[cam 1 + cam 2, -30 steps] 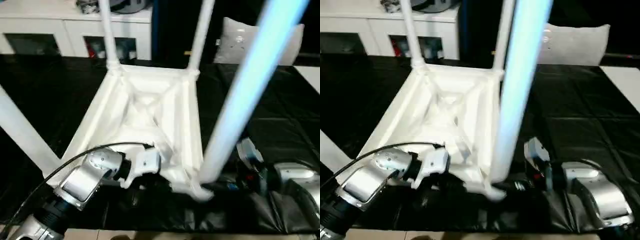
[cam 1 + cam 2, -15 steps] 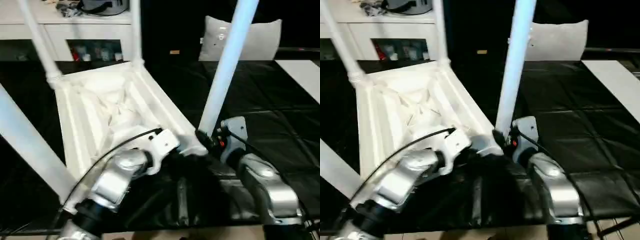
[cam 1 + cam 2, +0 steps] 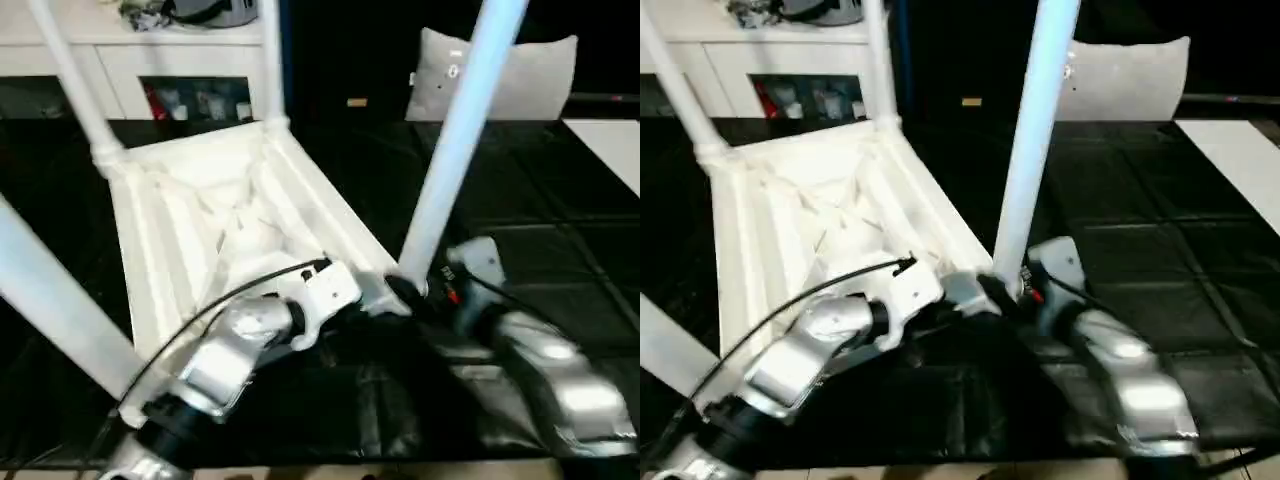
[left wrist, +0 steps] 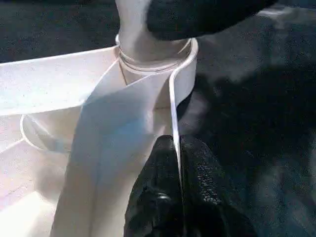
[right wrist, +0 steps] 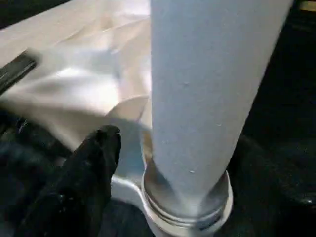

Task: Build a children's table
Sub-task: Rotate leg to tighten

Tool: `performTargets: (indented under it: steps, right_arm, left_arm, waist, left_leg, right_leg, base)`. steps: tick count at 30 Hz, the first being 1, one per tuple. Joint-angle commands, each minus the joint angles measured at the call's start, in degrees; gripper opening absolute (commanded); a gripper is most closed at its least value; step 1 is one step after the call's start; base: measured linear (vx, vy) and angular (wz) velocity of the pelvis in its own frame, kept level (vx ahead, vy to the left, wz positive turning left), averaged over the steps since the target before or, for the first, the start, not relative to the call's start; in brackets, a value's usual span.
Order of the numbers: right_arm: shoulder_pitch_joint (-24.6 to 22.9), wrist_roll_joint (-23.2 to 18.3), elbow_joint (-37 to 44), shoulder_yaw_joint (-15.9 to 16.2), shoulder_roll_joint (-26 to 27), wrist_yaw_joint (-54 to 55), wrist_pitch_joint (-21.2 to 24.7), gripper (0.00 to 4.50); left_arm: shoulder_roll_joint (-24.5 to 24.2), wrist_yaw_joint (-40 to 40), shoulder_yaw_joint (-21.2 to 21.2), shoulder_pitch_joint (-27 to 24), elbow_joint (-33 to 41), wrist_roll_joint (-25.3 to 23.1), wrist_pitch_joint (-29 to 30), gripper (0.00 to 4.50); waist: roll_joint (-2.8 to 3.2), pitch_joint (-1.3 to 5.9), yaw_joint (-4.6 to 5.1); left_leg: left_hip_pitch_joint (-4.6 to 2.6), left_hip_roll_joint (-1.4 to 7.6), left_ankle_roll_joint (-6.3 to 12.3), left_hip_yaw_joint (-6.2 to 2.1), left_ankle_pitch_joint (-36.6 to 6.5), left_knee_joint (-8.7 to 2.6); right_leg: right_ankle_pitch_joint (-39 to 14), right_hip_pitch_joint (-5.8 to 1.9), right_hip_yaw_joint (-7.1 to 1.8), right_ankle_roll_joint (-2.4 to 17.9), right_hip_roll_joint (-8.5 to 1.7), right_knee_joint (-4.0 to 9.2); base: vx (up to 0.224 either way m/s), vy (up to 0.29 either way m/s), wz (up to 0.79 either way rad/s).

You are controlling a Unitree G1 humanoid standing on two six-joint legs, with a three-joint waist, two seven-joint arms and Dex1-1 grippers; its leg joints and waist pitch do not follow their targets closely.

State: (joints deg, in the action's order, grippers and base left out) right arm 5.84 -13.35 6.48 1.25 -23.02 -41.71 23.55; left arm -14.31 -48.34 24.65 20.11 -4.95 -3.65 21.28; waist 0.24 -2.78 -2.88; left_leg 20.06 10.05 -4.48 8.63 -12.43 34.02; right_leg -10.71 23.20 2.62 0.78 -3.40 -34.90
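A: Obstacles noted: four upright legs, nearest leg (image 3: 455, 140) seated in its corner socket (image 4: 155, 61); the rim there is pinched by the left gripper (image 4: 177, 168).

B: Open black-covered work table (image 3: 520, 200) is seen right of the children's table (image 3: 225, 215).

I see the black-covered work table (image 3: 560, 250), its sheet creased into squares. Behind it stands a white cabinet (image 3: 190, 70) with open compartments holding small items, dark clutter (image 3: 190, 12) on top. A pale grey cushion (image 3: 520, 75) rests against dark background.
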Motion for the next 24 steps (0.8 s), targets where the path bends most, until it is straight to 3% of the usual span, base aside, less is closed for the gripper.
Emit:
performTargets:
  steps: [1,5,10,12,13,14,20,23,24]
  right_arm:
    - [-0.1,-1.1,0.6,0.9,-1.7,-5.5,-2.3,4.06]
    - [0.5,-3.3,-0.6,1.3,-7.4,-13.7,-3.6,4.41]
    - [1.0,-3.9,-2.5,2.7,-12.6,-23.6,-8.3,4.41]
    - [1.5,-5.5,-3.3,3.1,-14.2,-28.1,-7.5,4.41]
    - [2.0,-6.3,-3.6,3.3,-15.0,-30.1,-6.7,4.25]
    - [2.1,-6.5,-3.7,3.4,-15.1,-30.5,-6.5,4.14]
    - [3.3,-8.3,-5.3,5.2,-17.2,-36.0,-4.5,3.68]
    - [3.8,-8.0,-6.6,5.8,-16.7,-36.7,-5.6,3.57]
    - [3.9,-8.1,-6.8,5.9,-16.6,-36.7,-5.7,3.32]
  left_arm:
    - [-0.8,-4.7,2.1,0.0,2.2,1.8,-3.0,0.0]
    - [-5.0,-11.5,3.4,-0.1,2.0,2.5,-6.5,0.0]
    - [-9.6,-17.9,4.5,0.8,1.0,3.3,-10.2,0.0]
    - [-11.4,-20.6,5.0,1.2,0.5,3.4,-11.9,0.0]
    - [-12.1,-21.9,5.2,1.5,0.1,3.4,-12.6,0.0]
    - [-12.3,-22.1,5.3,1.6,0.0,3.4,-12.8,0.0]
    - [-13.3,-25.0,5.9,2.8,-1.1,3.7,-14.9,0.0]
    - [-13.3,-25.6,6.0,3.3,-1.3,4.2,-15.3,0.0]
    - [-13.3,-25.7,6.0,3.4,-1.4,4.2,-15.3,0.0]
  waist:
    - [-0.49,2.95,-0.34]
    - [-0.54,2.98,-1.16]
    - [-0.63,3.0,-2.12]
    - [-0.64,3.0,-2.13]
    - [-0.9,3.03,-2.21]
    - [-0.71,3.06,-2.22]
    - [-0.91,3.14,-2.32]
    - [-0.94,3.04,-2.32]
    - [-1.0,3.11,-2.32]
  left_leg:
    - [0.78,2.34,4.55,-0.19,-8.1,-3.71]
    - [0.42,2.6,4.96,-0.15,-8.0,-3.77]
    - [0.25,2.7,4.91,-0.09,-8.2,-3.75]
    - [0.32,2.59,5.2,-0.08,-8.0,-3.71]
    - [0.34,2.65,5.52,-0.11,-7.7,-3.68]
    - [0.34,2.69,5.65,-0.15,-7.3,-3.71]
    - [0.31,2.72,5.57,-0.1,-6.5,-3.57]
    - [0.36,2.68,5.29,-0.06,-6.7,-3.6]
    - [0.39,2.63,5.26,-0.04,-6.7,-3.52]
  right_leg:
    - [-15.2,-3.41,-2.62,9.0,-4.15,4.98]
    - [-15.0,-3.22,-2.59,9.8,-4.1,4.89]
    - [-15.2,-3.18,-2.62,10.2,-4.26,4.69]
    - [-15.0,-3.21,-2.55,10.5,-4.21,4.64]
    - [-14.9,-3.33,-2.55,10.5,-4.24,4.63]
    - [-14.5,-3.28,-2.52,10.8,-4.22,4.5]
    - [-13.7,-3.35,-2.47,11.6,-4.3,4.28]
    - [-14.4,-3.3,-2.44,11.6,-4.34,4.44]
    - [-14.4,-3.35,-2.43,11.6,-4.32,4.39]
  base:
    - [0.0,0.0,0.0]
    - [0.0,0.0,0.0]
    - [0.0,0.0,0.0]
    - [0.0,0.0,0.0]
    - [0.0,0.0,0.0]
    - [0.0,0.0,0.0]
    - [0.0,0.0,0.0]
    - [0.0,0.0,0.0]
    - [0.0,0.0,0.0]
